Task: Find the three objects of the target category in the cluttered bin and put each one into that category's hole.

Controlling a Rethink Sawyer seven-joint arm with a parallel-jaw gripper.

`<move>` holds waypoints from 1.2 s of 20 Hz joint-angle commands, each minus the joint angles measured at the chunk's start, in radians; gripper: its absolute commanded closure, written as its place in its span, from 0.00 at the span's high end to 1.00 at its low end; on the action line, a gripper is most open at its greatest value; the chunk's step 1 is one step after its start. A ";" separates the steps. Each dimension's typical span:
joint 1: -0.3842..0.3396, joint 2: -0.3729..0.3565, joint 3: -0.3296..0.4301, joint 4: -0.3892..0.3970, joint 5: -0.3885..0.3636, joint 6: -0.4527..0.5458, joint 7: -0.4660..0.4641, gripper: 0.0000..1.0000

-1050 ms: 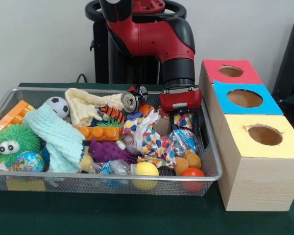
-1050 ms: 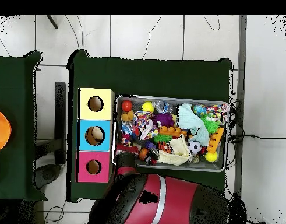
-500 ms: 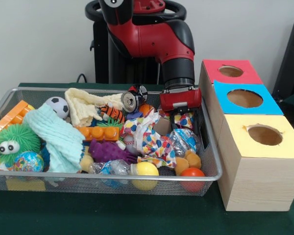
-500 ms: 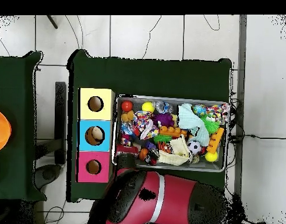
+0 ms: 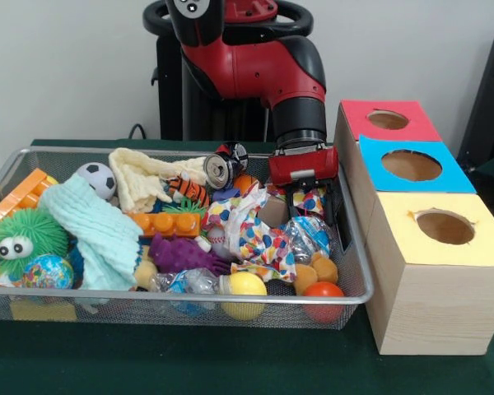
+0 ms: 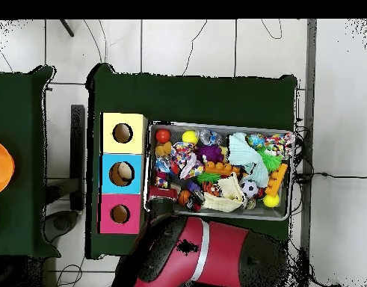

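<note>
My gripper (image 5: 313, 207) hangs in the far right corner of the wire bin (image 5: 356, 247), beside the red box. Its fingers (image 5: 293, 196) stand apart on either side of a confetti-patterned packet (image 5: 310, 201); I cannot tell if they touch it. From overhead the gripper (image 6: 162, 196) sits at the bin's lower left corner, mostly hidden under the arm. Three boxes with round holes stand along the bin: red (image 5: 387, 120), blue (image 5: 411, 165) and yellow (image 5: 445, 227). Something tan shows inside the blue hole (image 6: 123, 173).
The bin holds a confetti cloth (image 5: 251, 232), a drink can (image 5: 222, 167), a soccer ball (image 5: 95, 178), yellow ball (image 5: 244, 285), red ball (image 5: 323, 290), orange bricks (image 5: 166, 223), purple spiky toy (image 5: 181, 253), mint cloth (image 5: 95, 230), cream cloth (image 5: 144, 177) and green fuzzy toy (image 5: 25, 236).
The arm's upper part has swung slightly; the gripper has stayed almost in place in the bin's corner. The objects have not moved.
</note>
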 commanded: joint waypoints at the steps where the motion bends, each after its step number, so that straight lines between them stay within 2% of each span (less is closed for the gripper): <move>1: 0.006 0.098 -0.004 -0.180 0.015 0.017 0.165 1.00; 6: 0.000 0.104 0.006 -0.200 0.001 0.025 0.175 1.00; 16: 0.015 0.146 -0.007 -0.280 0.009 0.126 0.130 1.00; 24: 0.022 0.177 -0.018 -0.320 -0.004 0.094 0.138 1.00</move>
